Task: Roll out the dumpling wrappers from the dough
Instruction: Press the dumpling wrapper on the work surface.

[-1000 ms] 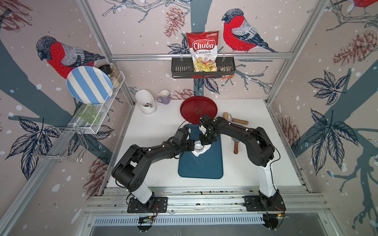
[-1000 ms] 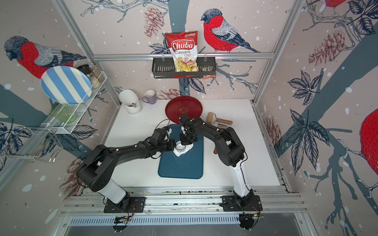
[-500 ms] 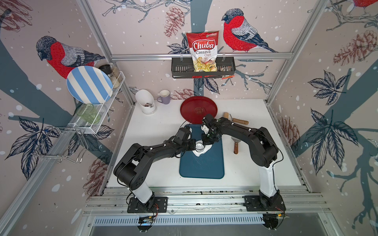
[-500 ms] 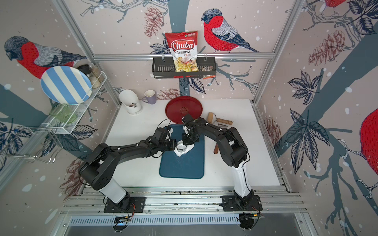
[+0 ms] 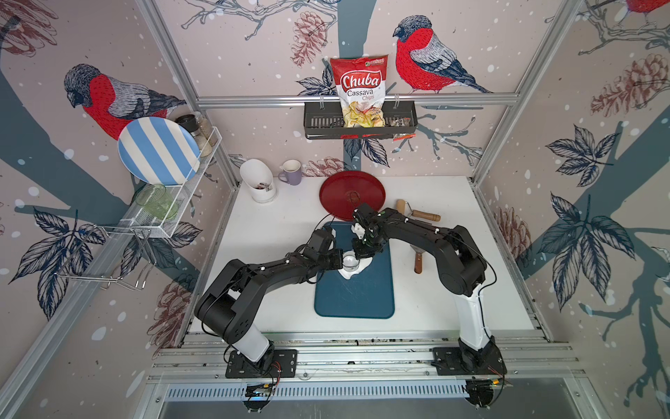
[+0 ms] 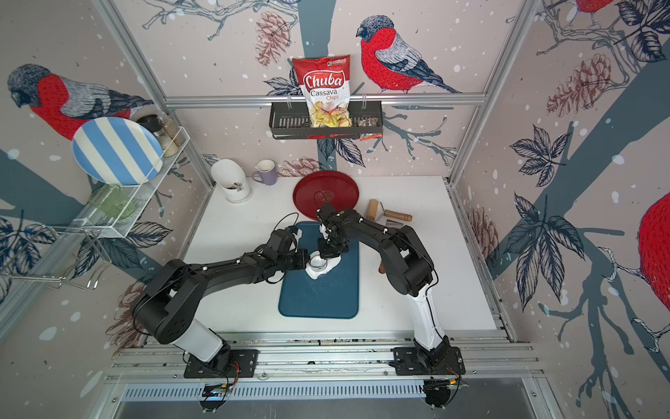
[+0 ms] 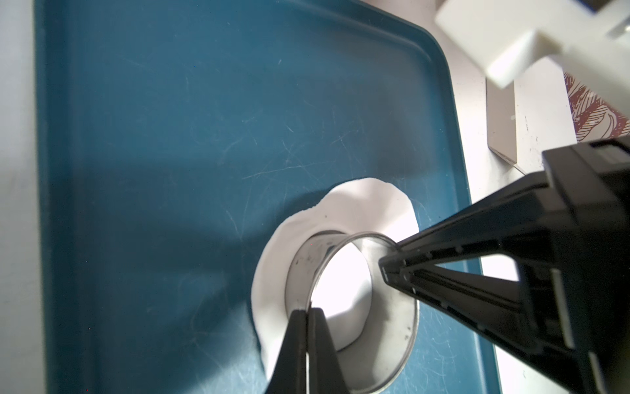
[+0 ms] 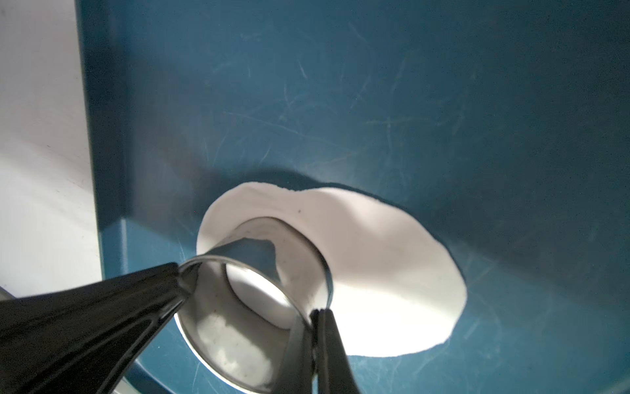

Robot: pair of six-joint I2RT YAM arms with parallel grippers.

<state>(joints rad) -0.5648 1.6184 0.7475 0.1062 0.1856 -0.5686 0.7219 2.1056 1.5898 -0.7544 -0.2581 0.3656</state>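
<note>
Both closed on the steel ring (image 7: pixel 392 327): left gripper (image 7: pixel 308 312) pinches its rim, right gripper (image 8: pixel 315 314) pinches further round. The dough (image 8: pixel 381 279) lies flat directly beneath both, on the blue board (image 8: pixel 341 102).

The flattened matte white dough (image 8: pixel 392 273) lies on the dark blue rectangular board (image 8: pixel 409 102), its outline irregular; a shiny steel ring (image 8: pixel 300 252) stands pressed into it off-centre. White dough fills the ring's inside.

One dough (image 8: pixel 392 273), one ring (image 8: pixel 218 327), one board (image 8: pixel 341 102)
</note>
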